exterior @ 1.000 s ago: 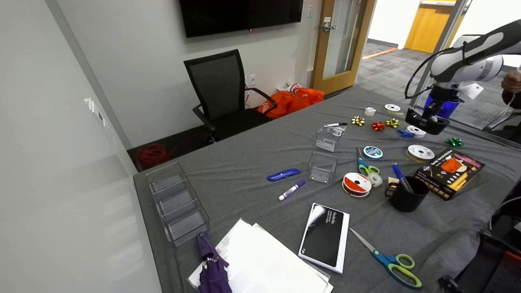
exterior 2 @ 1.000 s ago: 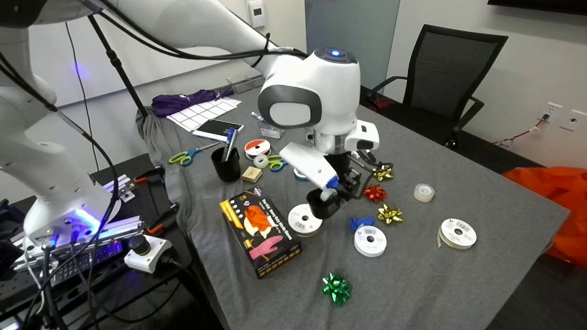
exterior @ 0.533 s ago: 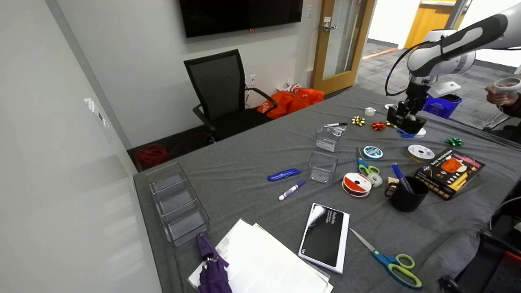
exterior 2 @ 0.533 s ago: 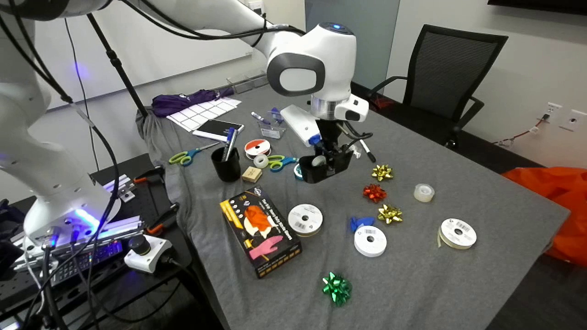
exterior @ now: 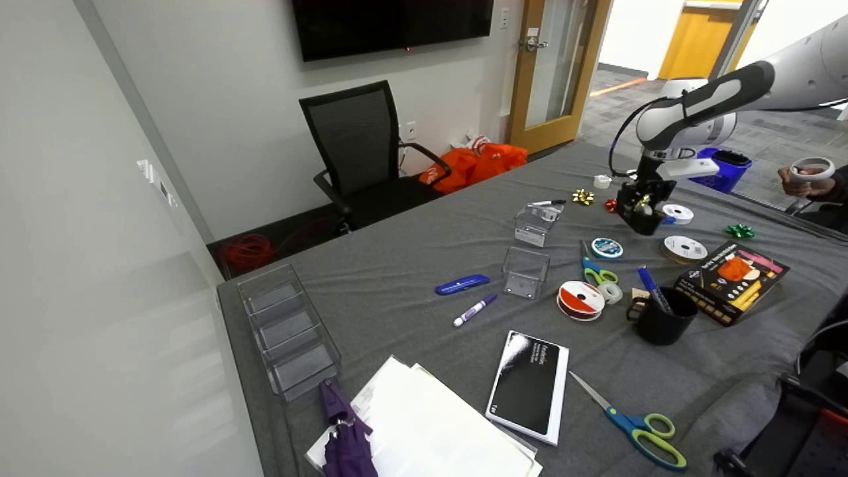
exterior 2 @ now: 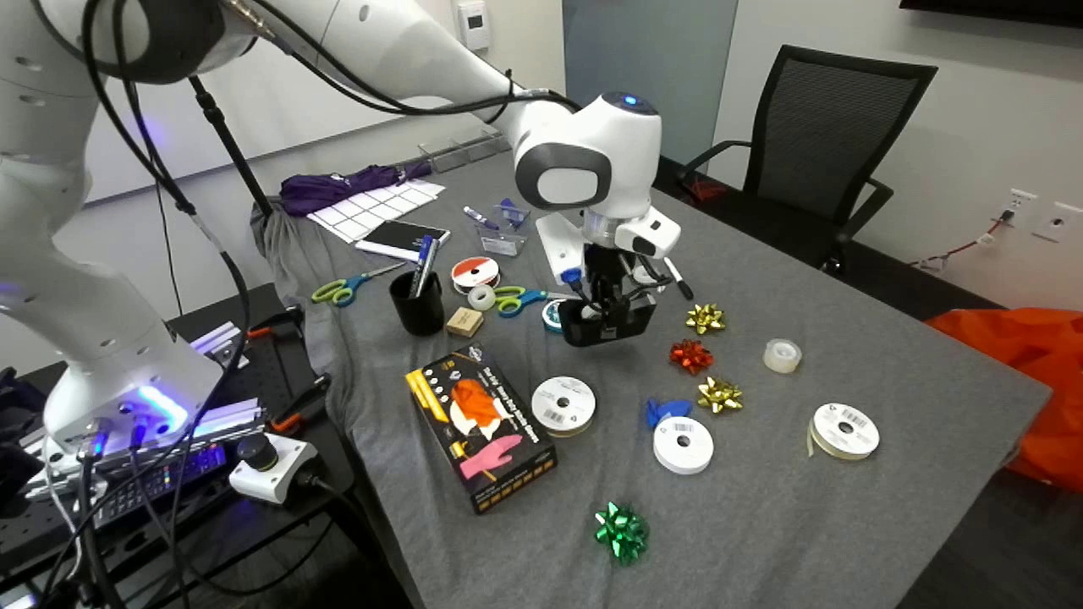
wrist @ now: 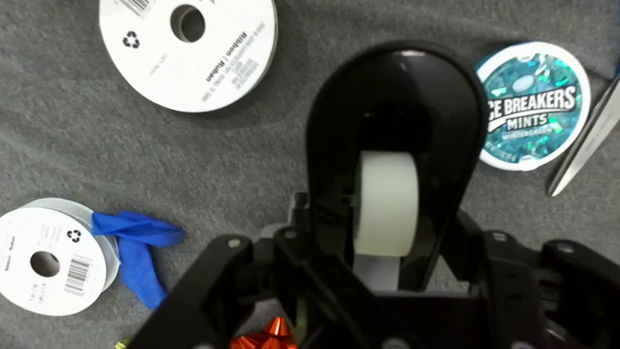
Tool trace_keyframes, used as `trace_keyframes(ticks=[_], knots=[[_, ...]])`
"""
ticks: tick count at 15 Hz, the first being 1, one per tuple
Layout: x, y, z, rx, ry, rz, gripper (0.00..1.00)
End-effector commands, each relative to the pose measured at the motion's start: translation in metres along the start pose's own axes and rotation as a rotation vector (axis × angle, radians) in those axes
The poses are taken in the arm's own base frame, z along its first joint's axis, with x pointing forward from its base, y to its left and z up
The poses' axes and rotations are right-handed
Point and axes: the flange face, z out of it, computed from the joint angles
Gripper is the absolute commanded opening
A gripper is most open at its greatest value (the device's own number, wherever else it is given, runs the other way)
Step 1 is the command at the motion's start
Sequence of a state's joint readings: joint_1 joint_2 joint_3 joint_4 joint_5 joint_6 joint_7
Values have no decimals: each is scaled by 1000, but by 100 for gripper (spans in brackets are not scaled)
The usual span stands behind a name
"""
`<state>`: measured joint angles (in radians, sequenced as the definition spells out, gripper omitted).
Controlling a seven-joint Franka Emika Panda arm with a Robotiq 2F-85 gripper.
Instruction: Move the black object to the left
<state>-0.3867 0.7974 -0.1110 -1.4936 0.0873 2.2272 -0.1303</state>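
Chair (exterior: 361, 142) and wall screen (exterior: 394, 26) suggest an office.

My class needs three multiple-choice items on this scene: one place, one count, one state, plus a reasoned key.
1. The slim blue marker is in: A clear plastic tray; B black handled mug; C printed cardboard box.
2. Shiny gold gift bows visible: A four; B six; C two.
3. The black plastic tape dispenser is: A gripped by the end effector; B untouched; C split in half.

1 B: it leans inside the mug's rim.
2 C: an exterior view shows both.
3 A: the wrist view shows it held.
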Motion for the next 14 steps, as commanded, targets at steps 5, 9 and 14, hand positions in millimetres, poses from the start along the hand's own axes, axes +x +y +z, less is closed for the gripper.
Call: trace_keyframes(ticks=[5, 9, 14], knots=[[25, 3, 36, 36, 76, 160, 88], [25, 14, 19, 21, 116, 127, 100], [16, 43, -24, 2, 136, 37, 100]])
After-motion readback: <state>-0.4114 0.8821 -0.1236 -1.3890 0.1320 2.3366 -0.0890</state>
